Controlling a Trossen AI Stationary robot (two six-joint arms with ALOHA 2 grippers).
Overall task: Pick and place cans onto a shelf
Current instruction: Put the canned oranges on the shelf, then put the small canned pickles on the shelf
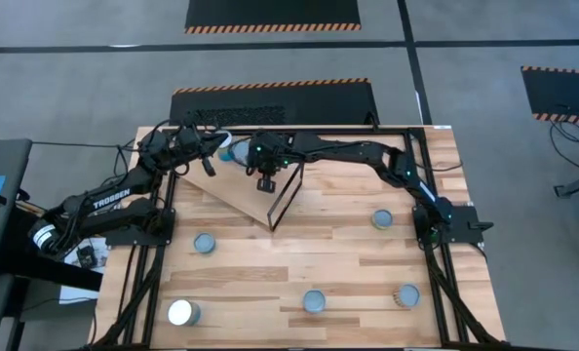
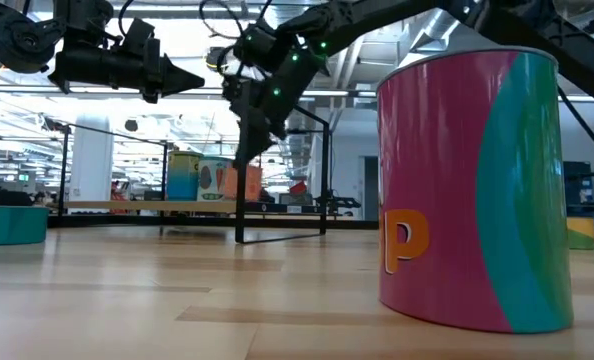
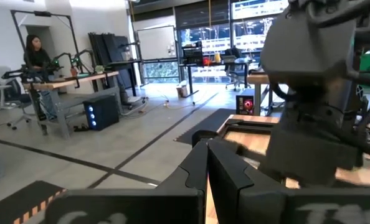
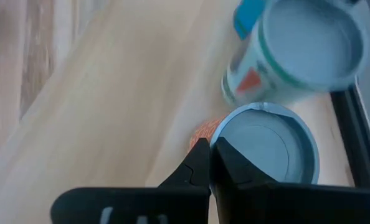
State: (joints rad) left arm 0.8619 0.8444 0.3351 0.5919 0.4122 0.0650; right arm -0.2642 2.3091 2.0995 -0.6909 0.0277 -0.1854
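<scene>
The shelf, a tilted light-wood board with a black frame, stands at the table's far middle. Cans stand on it at its far end. The right wrist view shows two of them: a pale-topped can with an orange side and a teal-and-white one. My right gripper is shut and empty above the shelf, beside these cans. My left gripper is shut and empty, held high at the shelf's far left. Several cans stand on the table, one at the left and one at the right.
More cans stand near the table's near edge: a white-topped one, one in the middle and one at the right. A pink-and-teal can fills the low view's foreground. The two arms are close together over the shelf's far end.
</scene>
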